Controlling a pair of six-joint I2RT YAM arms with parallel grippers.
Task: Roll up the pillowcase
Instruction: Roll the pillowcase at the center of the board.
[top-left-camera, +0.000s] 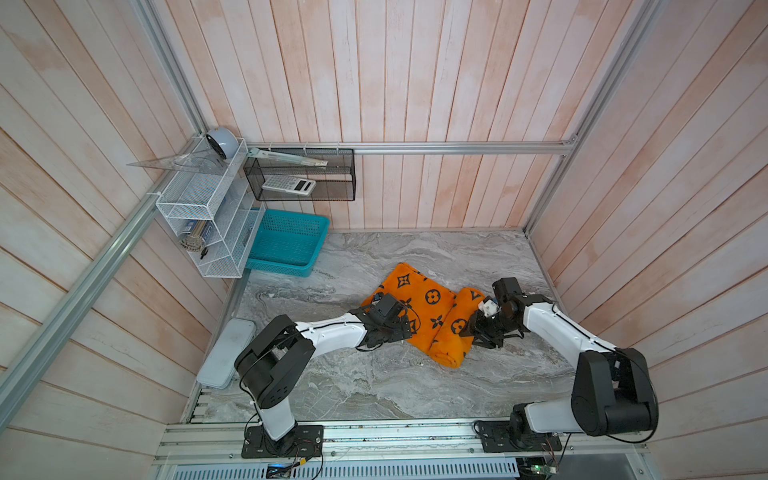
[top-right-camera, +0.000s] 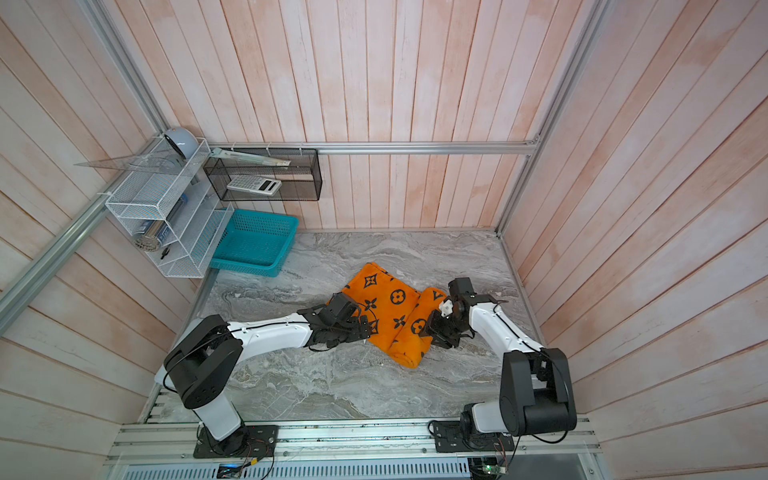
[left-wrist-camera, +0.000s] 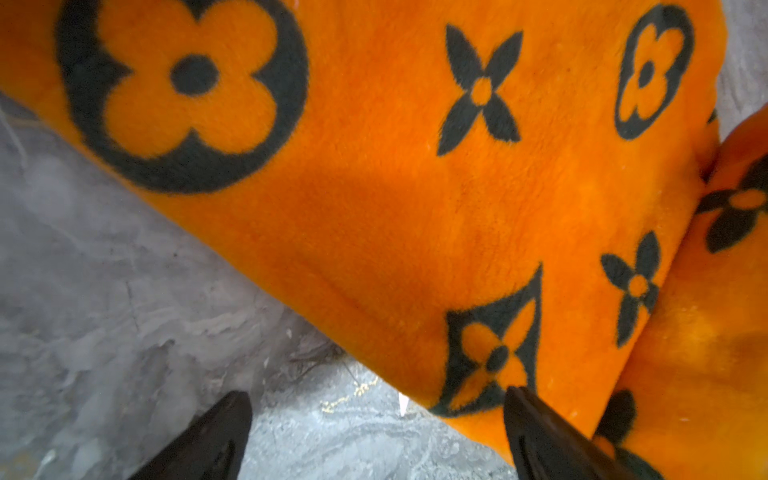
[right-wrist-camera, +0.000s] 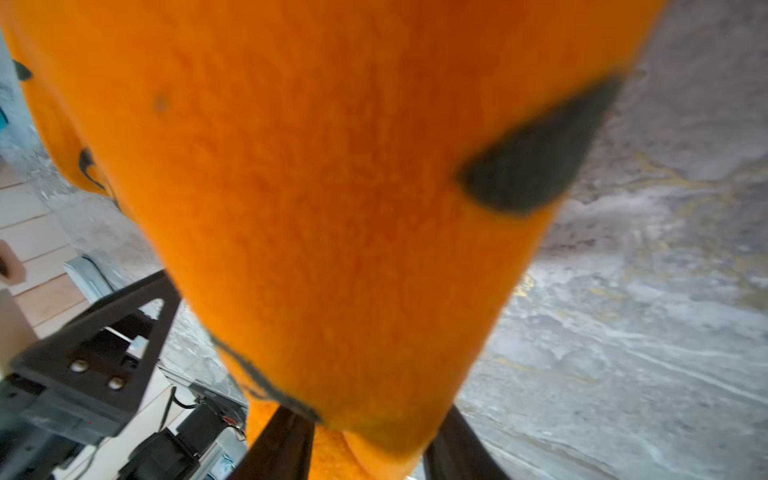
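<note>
Right wrist view shows the right fingers (right-wrist-camera: 365, 440) straddling the rolled end of the pillowcase (top-left-camera: 424, 307), grip uncertain, its roll running toward the desk's front edge, flat remainder toward the left fingers (left-wrist-camera: 374, 432), spread at its edge.

Pale pinkish plank walls (top-left-camera: 415, 83) enclose a grey marbled tabletop (top-left-camera: 395, 386) — aluminium rails (top-left-camera: 415, 148) frame them.

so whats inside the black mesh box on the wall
A calculator lies inside the black mesh box, and a ruler rests across its top. The rest looks empty through the mesh.
</note>
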